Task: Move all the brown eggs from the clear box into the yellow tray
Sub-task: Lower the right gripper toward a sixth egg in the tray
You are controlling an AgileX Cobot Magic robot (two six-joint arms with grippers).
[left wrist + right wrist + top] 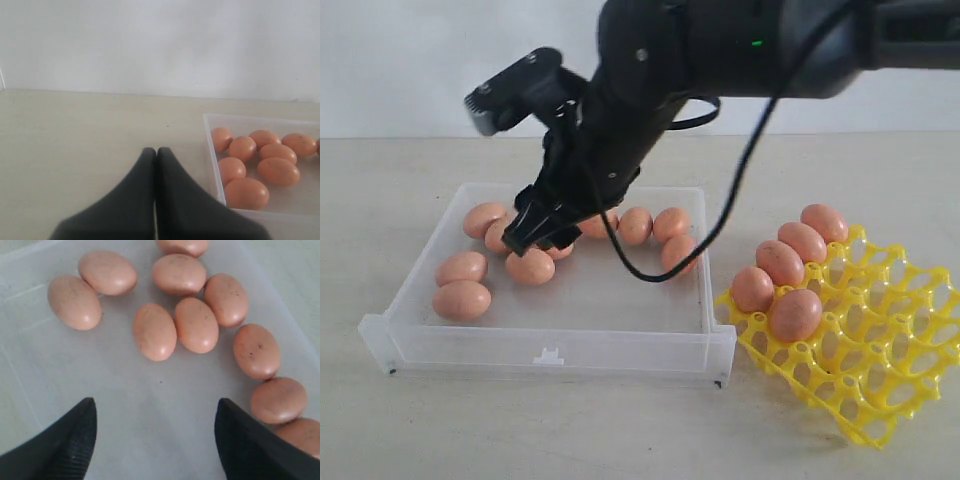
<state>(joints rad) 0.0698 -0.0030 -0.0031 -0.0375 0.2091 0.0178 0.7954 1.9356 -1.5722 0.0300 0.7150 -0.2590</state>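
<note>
Front lip of clear box point(550, 355) nearest. Brown eggs point(462, 300) inside, on sides, long axes mixed; some hidden behind right gripper point(155, 407), jaws apart, empty. Five more across yellow tray point(880, 370) cups. Left gripper point(156, 152) jaws together, beside box.

No readable text (in any view)

You are working at what looks like a robot lab bench. A plain, pale beige worktop point(620, 440) runs back to a blank white wall point(400, 60). A black robot arm point(720, 40) with a trailing cable point(744, 170) hangs over it. On the worktop sit a few simple props: eggs point(461, 300), a box point(470, 345) and a tray point(880, 400).
</note>
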